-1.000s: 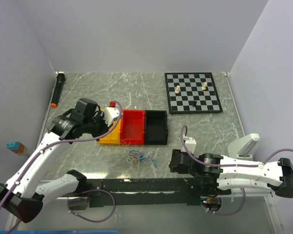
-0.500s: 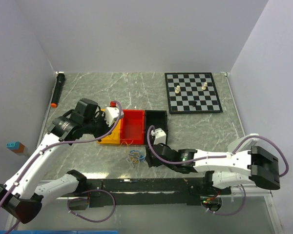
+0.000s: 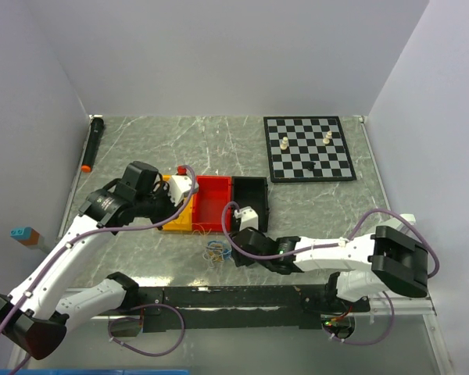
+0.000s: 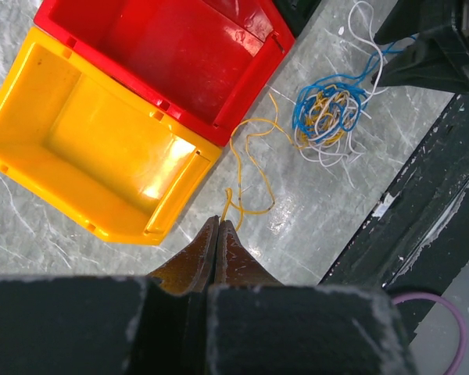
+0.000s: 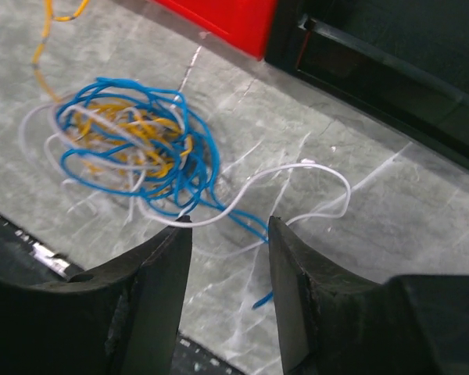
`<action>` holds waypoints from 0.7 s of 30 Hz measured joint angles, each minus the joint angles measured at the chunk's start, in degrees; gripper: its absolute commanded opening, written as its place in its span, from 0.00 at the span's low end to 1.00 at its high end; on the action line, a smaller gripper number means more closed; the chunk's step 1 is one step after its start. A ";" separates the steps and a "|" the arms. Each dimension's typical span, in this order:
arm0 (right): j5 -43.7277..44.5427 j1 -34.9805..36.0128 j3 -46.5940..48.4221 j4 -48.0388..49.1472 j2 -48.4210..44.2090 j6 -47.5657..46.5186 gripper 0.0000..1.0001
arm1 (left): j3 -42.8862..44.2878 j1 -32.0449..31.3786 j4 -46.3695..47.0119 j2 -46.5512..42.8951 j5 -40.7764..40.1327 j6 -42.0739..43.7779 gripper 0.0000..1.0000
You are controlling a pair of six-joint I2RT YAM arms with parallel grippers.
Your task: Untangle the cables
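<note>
The cables (image 3: 216,251) lie as a small blue, yellow-orange and white clump on the marble table in front of the bins. They also show in the left wrist view (image 4: 326,109) and the right wrist view (image 5: 129,141). My right gripper (image 3: 234,252) is open, just right of the clump. In its own view (image 5: 229,223) a white strand and a blue strand cross between the fingers. My left gripper (image 3: 176,208) is shut over the yellow bin's (image 3: 180,223) near corner. A loose yellow strand (image 4: 246,183) ends just beyond its tips (image 4: 218,223); I cannot tell whether they touch.
A red bin (image 3: 213,201) and a black bin (image 3: 250,199) stand right of the yellow one. A chessboard (image 3: 309,147) with a few pieces lies at the back right. A black marker (image 3: 91,144) lies at the far left. A black strip (image 3: 219,297) runs along the near edge.
My right arm has swung a short way left to the clump, its open gripper now beside it. My left gripper has shifted slightly over the yellow bin.
</note>
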 measured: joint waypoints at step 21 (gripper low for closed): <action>-1.86 -0.83 0.00 8.26 5.29 0.59 0.18 | -0.48 -0.04 1.11 1.25 0.02 0.00 0.02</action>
